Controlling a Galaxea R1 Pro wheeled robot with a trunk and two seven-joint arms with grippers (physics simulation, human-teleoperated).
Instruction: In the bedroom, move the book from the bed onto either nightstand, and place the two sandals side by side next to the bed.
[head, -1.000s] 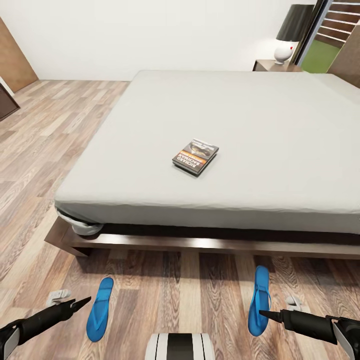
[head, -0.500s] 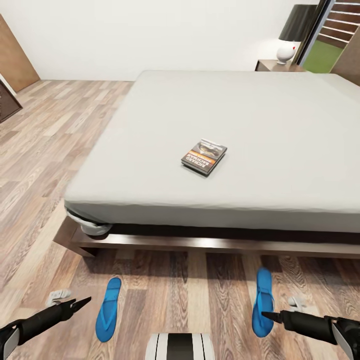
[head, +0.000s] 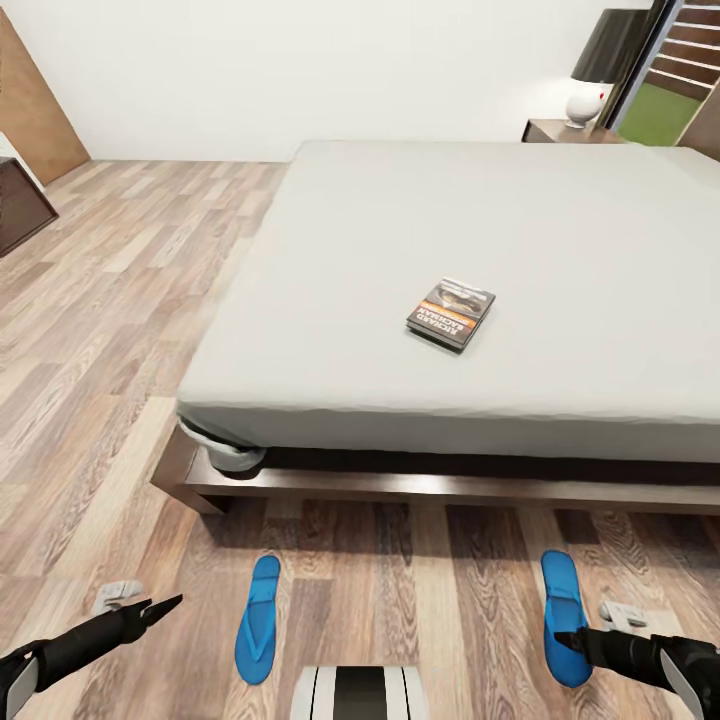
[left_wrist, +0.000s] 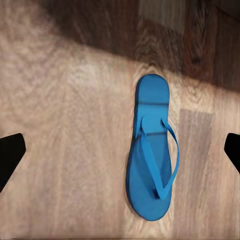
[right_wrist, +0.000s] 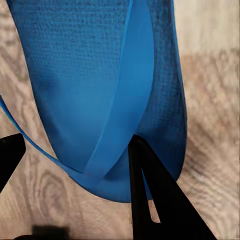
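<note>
Book (head: 451, 312) lies flat on the bed (head: 400, 250) mattress, head view, around centre, well apart from the nightstand (head: 560, 130) at 1 o'clock by the lamp (head: 600, 65). So that half of the task isn't started. Two sandals on the wood floor along the bed's near side: left sandal (head: 258, 618) at 7 o'clock, right sandal (head: 566, 616) at 5 o'clock, well apart from each other, not side by side yet. Your left pincer (head: 165, 605) hangs low at 8 o'clock, off to the side of the left sandal, holding nothing. Your right pincer (head: 565, 638) overlaps the right sandal's near end.

Left wrist view: left sandal (left_wrist: 150, 150) lies sole down, strap up, between the two spread fingertips (left_wrist: 10, 152), nothing pinched.

Right wrist view: right sandal (right_wrist: 100, 90) is very close, one finger (right_wrist: 150, 195) dark over its rounded end by the strap, the other tip at the edge; one finger has closed in, and you've caught it between the fingers as far as I can tell.

Judgement: nothing finished; sandal pairing and book move both remain.
</note>
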